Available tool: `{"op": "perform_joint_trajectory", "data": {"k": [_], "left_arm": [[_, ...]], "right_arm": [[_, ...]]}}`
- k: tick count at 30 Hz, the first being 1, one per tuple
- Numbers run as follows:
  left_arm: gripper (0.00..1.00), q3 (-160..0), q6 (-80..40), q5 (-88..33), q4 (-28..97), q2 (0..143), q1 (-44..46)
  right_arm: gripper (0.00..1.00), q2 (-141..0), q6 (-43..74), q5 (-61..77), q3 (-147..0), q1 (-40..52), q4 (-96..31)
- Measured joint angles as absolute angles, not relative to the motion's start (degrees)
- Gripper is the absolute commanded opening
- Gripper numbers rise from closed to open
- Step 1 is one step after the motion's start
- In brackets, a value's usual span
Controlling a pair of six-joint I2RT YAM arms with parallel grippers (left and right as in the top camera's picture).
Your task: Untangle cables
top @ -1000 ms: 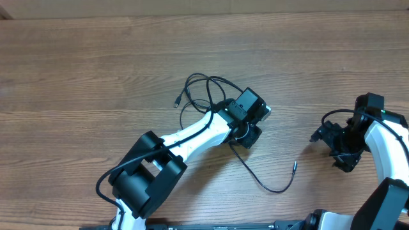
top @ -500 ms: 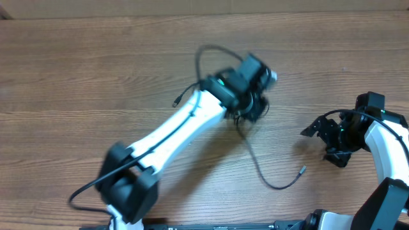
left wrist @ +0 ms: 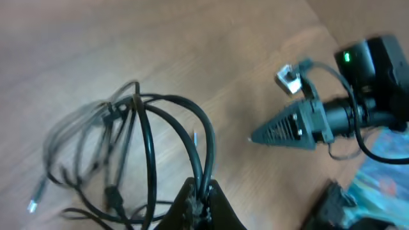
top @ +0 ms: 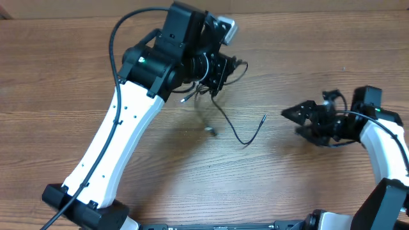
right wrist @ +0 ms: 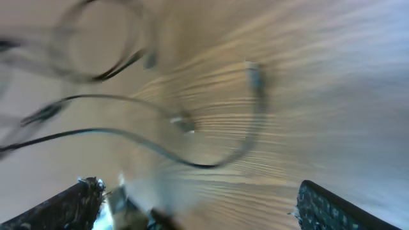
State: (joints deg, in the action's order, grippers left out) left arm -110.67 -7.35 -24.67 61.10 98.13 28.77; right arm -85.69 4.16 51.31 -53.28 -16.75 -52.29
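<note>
Now my left fingers [left wrist: 199, 195] have hoisted the gripped cables [left wrist: 147, 128] (ends dangling), my spread right fingers [top: 291, 121] can pick strands

Bare table [top: 275, 160] separates cables [top: 241, 142] from right tool [top: 291, 122].

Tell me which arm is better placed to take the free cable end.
Right. The right gripper is open, pointing at the free end; the left gripper is shut on the cables.
</note>
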Motion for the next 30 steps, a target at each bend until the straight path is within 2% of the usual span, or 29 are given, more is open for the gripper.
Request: {"op": "perform_joint_trajectory", "data": {"k": [4, 12, 17, 30], "left_arm": [[0.04, -110.61, -7.31, -26.0, 64.12, 99.92, 28.77], [0.04, -110.43, -4.97, -27.42, 69.89, 100.68, 28.77], [0.04, -110.34, 0.08, -33.71, 74.04, 100.68, 28.77], [0.04, -110.3, 7.11, -47.11, 74.91, 100.68, 28.77]], "right_arm": [[0.91, -85.69, 2.98, 56.36, -53.28, -10.79, -48.84], [0.92, -85.69, 6.74, 58.19, -53.32, -2.39, -37.47], [0.92, -85.69, 16.19, 53.67, -53.36, 1.61, -25.34], [0.91, -85.69, 27.27, 37.71, -53.36, 13.87, -15.51]]}}
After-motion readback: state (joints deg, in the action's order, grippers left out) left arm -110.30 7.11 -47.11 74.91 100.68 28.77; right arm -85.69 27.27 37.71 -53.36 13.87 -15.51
